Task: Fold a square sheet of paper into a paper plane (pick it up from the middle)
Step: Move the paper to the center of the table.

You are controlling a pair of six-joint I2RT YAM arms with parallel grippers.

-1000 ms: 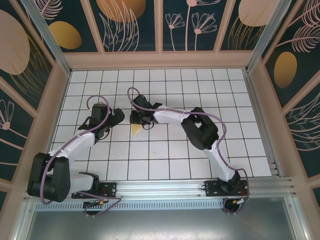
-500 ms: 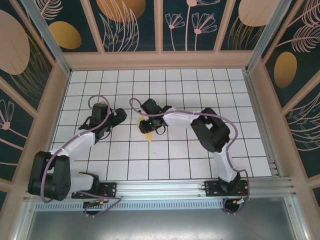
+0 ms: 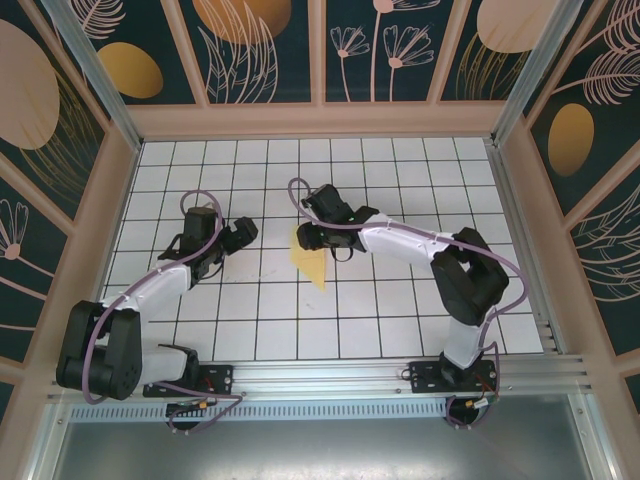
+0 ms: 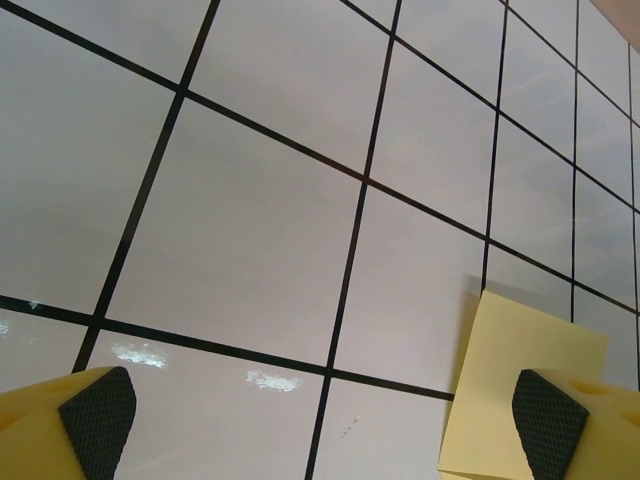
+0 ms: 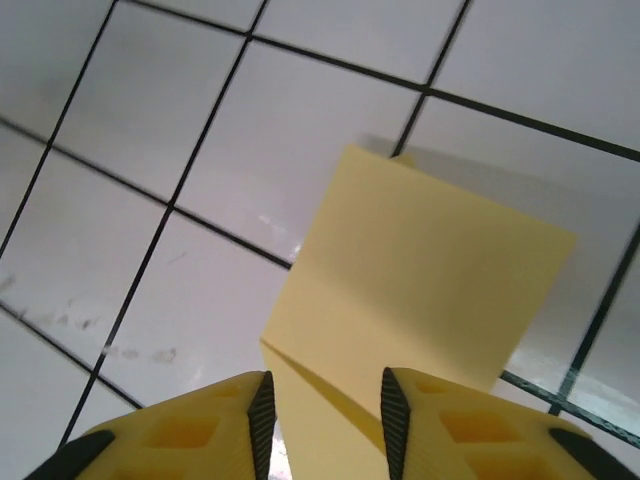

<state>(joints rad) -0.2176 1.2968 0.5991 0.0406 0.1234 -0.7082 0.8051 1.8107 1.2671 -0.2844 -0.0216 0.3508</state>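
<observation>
The paper plane [image 3: 314, 265] is yellow paper folded to a point that aims toward the arms' bases. My right gripper [image 3: 312, 238] stands over its wide end. In the right wrist view the paper plane [image 5: 420, 270] runs between the pads [image 5: 262, 415], with a raised fold crossing the narrow gap and its far end lifted above its shadow; my right gripper [image 5: 326, 412] is partly open over it. My left gripper [image 3: 243, 235] is open about a tile to the left. In the left wrist view the paper plane [image 4: 515, 350] lies by the right fingertip [image 4: 548, 425], and the left gripper [image 4: 322, 425] holds nothing.
The white grid table [image 3: 380, 310] is boxed in by a beige frame with patterned walls [image 3: 320, 120]. A metal rail [image 3: 330, 375] runs along the near edge by the arm bases. Open tiles lie behind and to the right of the arms.
My right gripper has swung to the right by about a tile, and the yellow paper has travelled with it, showing more of its point. The left arm has barely moved.
</observation>
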